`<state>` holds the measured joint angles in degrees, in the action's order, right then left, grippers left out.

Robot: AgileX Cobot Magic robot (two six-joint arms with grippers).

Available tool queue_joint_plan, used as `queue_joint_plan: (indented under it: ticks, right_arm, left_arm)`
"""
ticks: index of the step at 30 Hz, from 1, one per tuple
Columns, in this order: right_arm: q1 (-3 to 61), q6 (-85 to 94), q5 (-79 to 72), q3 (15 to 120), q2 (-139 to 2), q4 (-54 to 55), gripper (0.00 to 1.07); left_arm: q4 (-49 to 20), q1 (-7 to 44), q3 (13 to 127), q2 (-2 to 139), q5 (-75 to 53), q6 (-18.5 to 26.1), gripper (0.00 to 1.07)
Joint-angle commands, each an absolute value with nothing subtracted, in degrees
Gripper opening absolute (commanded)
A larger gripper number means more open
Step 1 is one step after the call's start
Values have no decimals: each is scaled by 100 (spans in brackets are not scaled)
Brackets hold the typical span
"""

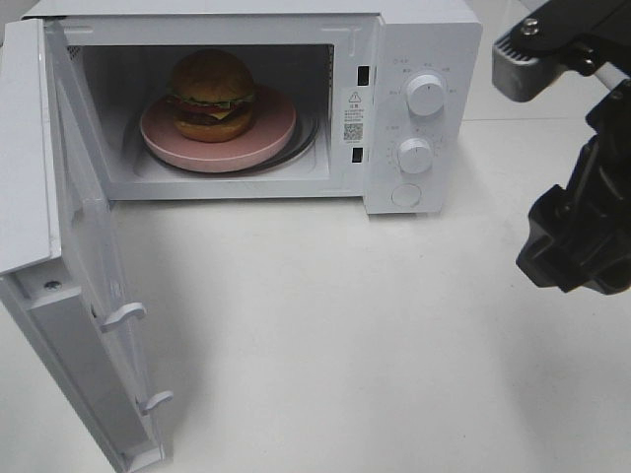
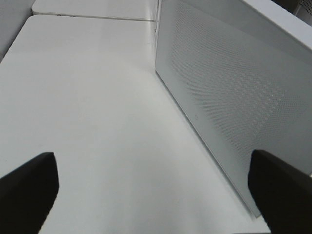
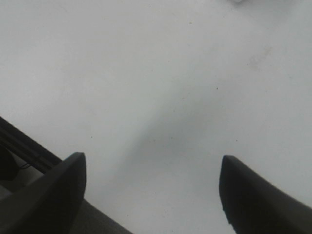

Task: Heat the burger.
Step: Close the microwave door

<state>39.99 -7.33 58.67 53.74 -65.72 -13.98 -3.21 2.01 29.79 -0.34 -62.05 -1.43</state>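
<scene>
The burger (image 1: 211,95) has a glossy brown bun, lettuce, tomato and cheese. It sits on a round pink plate (image 1: 271,133) inside the white microwave (image 1: 424,39). The microwave door (image 1: 89,266) stands swung wide open to the left. My left gripper (image 2: 156,192) is open and empty over the table, close beside the door's dotted outer panel (image 2: 234,97); it is hidden in the exterior view. My right gripper (image 3: 151,195) is open and empty above bare table. Its black arm (image 1: 582,217) hangs at the right edge, well clear of the microwave.
Two white knobs (image 1: 425,95) (image 1: 415,155) and a round button (image 1: 406,194) sit on the microwave's right-hand panel. The white table (image 1: 345,335) spreads in front. The open door juts toward the front-left corner. A second white table top (image 2: 92,9) adjoins in the left wrist view.
</scene>
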Motion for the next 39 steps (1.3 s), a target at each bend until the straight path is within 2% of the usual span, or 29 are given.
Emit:
queue_joint_plan:
  ticks: [1,11,17,19,20,21,22,23,24,26,39]
  right_arm:
    - [4016,-756,6102,5363,-6211,-1192,75]
    - [4016,-808,6623,5329,-5437,-1066,75]
    - [3942,-877,6698,4841,-4801,-1060,75]
    - [3547,-928,6704,4544,-4498,-905,75]
    - [3547,-928,6704,4544,-4498,-905,75]
    - [3203,-905,6686,4389,-4280,-894,75]
    - [3203,-905,6686,4389,-4280,-894,75]
    - [2819,-796,6658,4263,-4051,-900,75]
    - [2819,-796,6658,4263,-4051,-900,75]
    - [2349,-688,6566,4108,-3598,-905,75]
    - [1043,-590,6045,3340,-1730,-653,75]
  left_arm:
    - [-304,201,2968,-115,-6125,-143,98]
    - [-304,201,2968,-115,-6125,-143,98]
    - [-304,201,2968,-115,-6125,-143,98]
    - [-304,201,2968,-115,-6125,-143,98]
    - [-304,201,2968,-115,-6125,-143,98]
    - [-304,201,2968,-115,-6125,-143,98]
    - [-304,201,2968,-115,-6125,-143,98]
    - [-304,201,2968,-115,-6125,-143,98]
    - [-304,201,2968,-115,-6125,-143,98]
    - [-304,201,2968,-115,-6125,-143,98]
    - [-304,201,2968,-115,-6125,-143,98]
